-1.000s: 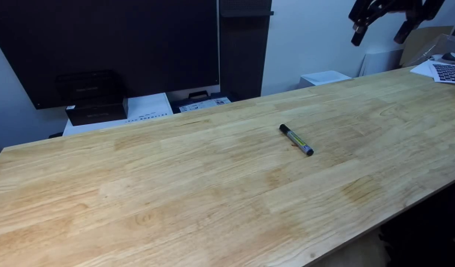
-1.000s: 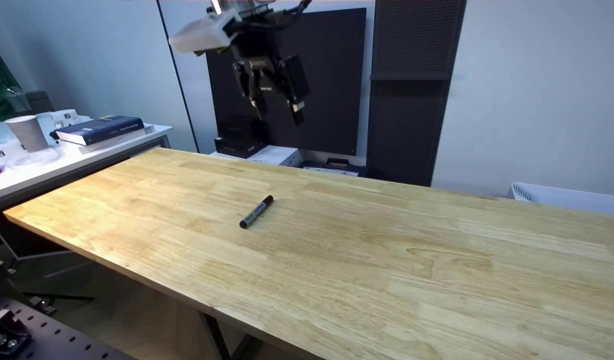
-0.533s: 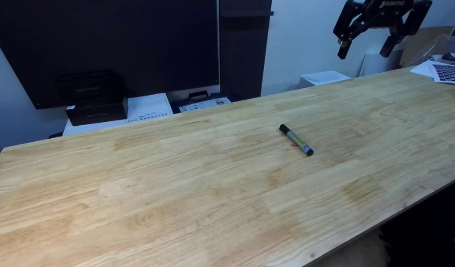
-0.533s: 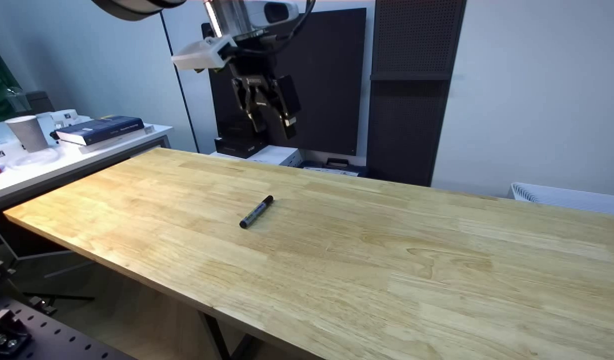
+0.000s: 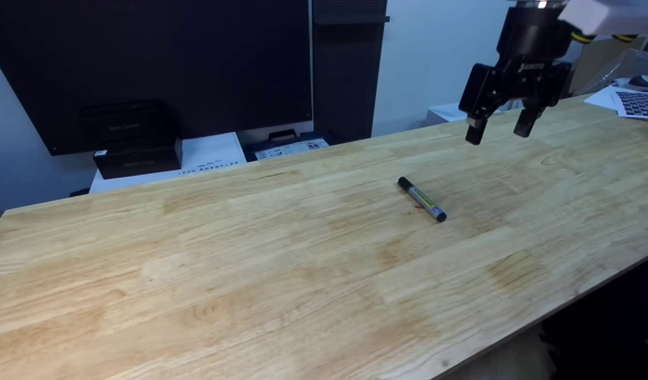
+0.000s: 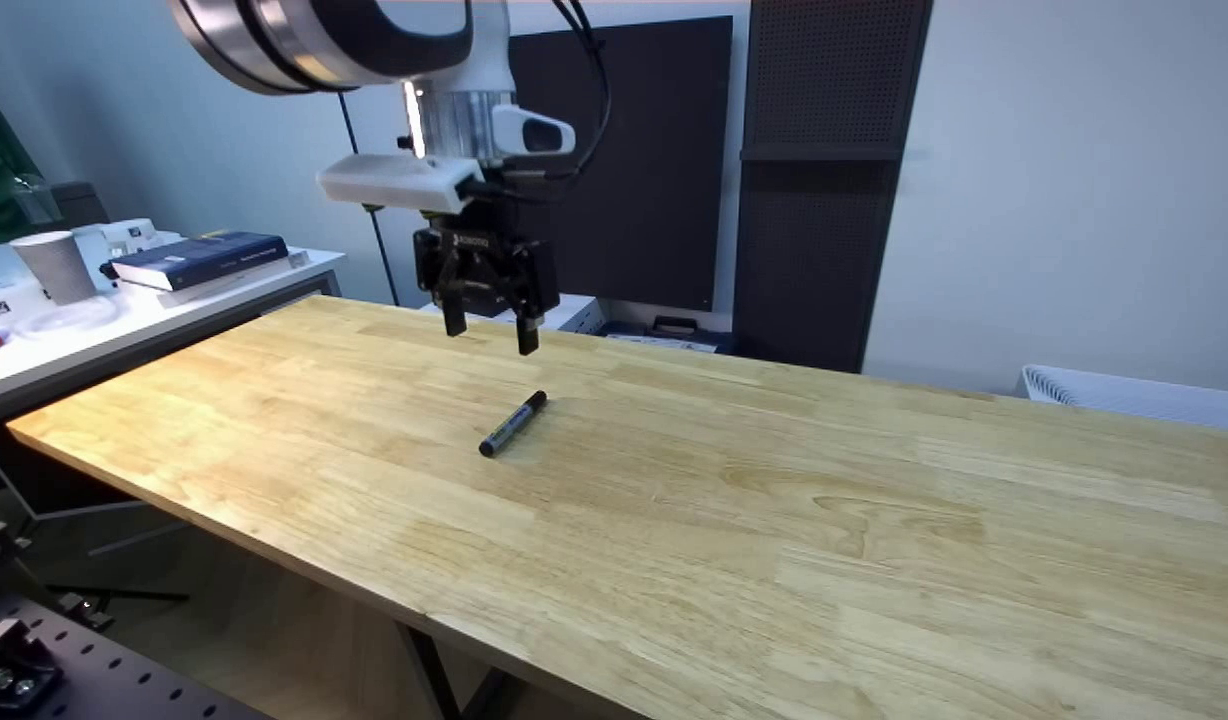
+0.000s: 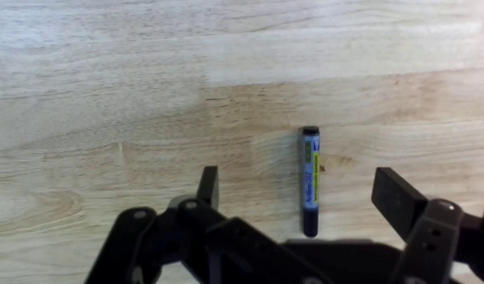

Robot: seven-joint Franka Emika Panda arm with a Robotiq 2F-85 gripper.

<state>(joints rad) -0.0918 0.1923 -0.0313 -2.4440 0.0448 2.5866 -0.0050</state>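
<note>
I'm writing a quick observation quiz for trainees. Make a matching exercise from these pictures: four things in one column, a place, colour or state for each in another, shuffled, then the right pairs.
Things:
1. marker
2. fingers
3. book
4. cup

Descriptions:
A. grey, widest at the top
B. lying on the wooden table
C. dark blue cover
D. spread apart, holding nothing

Pairs: 1-B; 2-D; 3-C; 4-A
</note>
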